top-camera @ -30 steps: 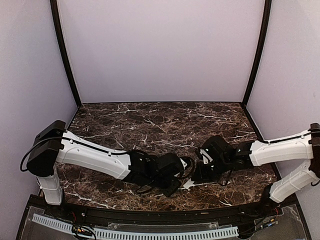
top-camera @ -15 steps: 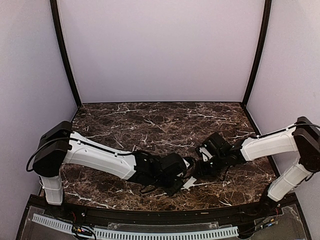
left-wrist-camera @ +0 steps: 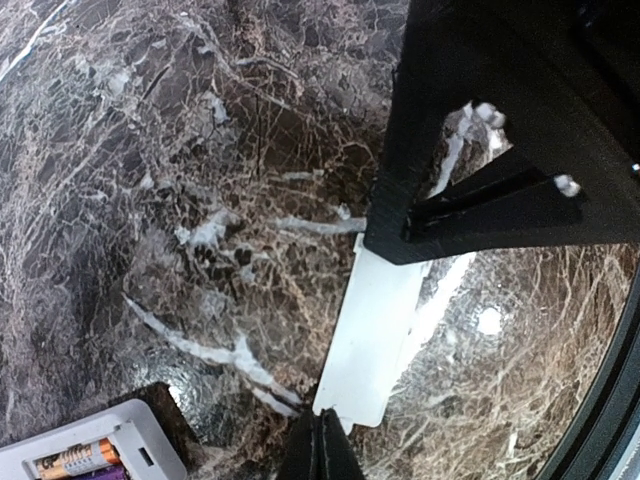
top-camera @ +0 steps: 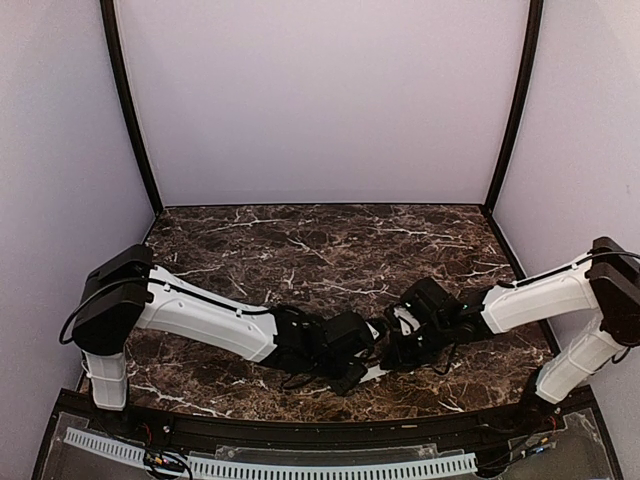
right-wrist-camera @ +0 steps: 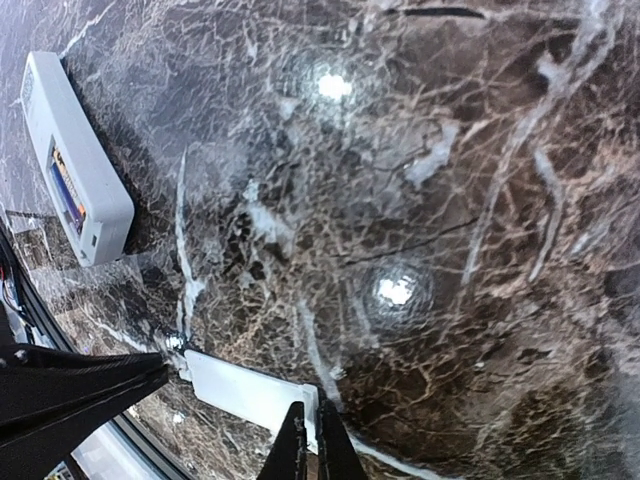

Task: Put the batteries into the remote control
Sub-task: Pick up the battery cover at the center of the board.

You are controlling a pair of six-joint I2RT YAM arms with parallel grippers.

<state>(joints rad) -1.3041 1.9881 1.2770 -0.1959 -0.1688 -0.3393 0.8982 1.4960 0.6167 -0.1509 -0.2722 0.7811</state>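
With left tool point(left-wrist-camera: 322, 447) and right tool point(right-wrist-camera: 308, 442) both closed at opposite ends of the thin white cover point(left-wrist-camera: 375, 320) (a true pinch is unclear), a tug could skid it across the tabletop point(left-wrist-camera: 150, 200), away from the nearby remote control point(right-wrist-camera: 78, 165), batteries point(right-wrist-camera: 68, 190) showing.

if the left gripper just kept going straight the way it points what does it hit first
The flat white plate on the table: the left gripper's shut tips sit at its near end. At the plate's far end is the right gripper, though depth there is unclear.
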